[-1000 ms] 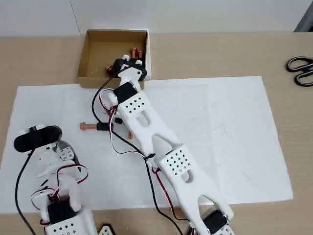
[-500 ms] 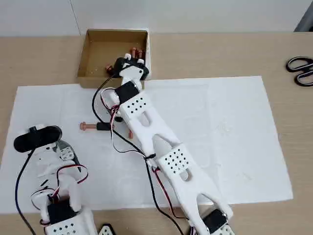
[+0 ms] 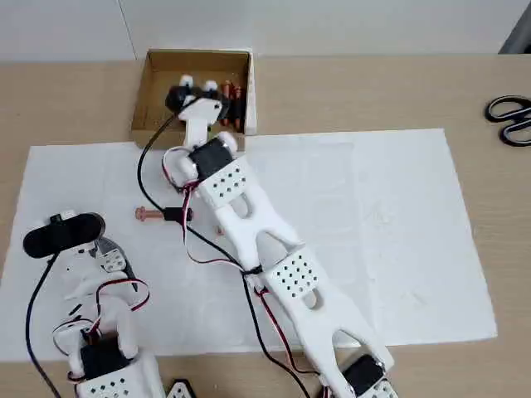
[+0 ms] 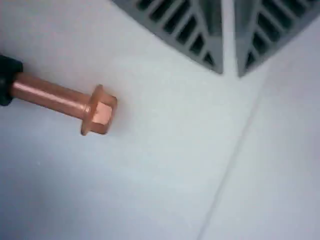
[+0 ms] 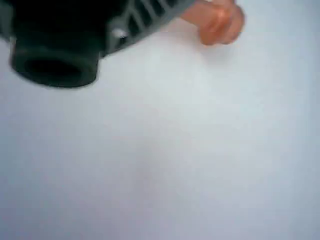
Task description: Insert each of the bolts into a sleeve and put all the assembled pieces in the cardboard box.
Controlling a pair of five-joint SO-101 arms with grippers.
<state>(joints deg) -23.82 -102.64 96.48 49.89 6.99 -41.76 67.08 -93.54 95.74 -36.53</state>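
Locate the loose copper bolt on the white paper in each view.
High view: bolt on the paper, below the cardboard box.
Left wrist view: bolt lying on the paper, apart from the left gripper.
Right wrist view: another bolt, a different piece.
Shared landmark: the black sleeve on its shaft, high and left wrist views.

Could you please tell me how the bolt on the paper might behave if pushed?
The bolt has a round shank, so it would probably roll, curving around its wider head. It looks metallic, so likely stiff and heavy for its size.
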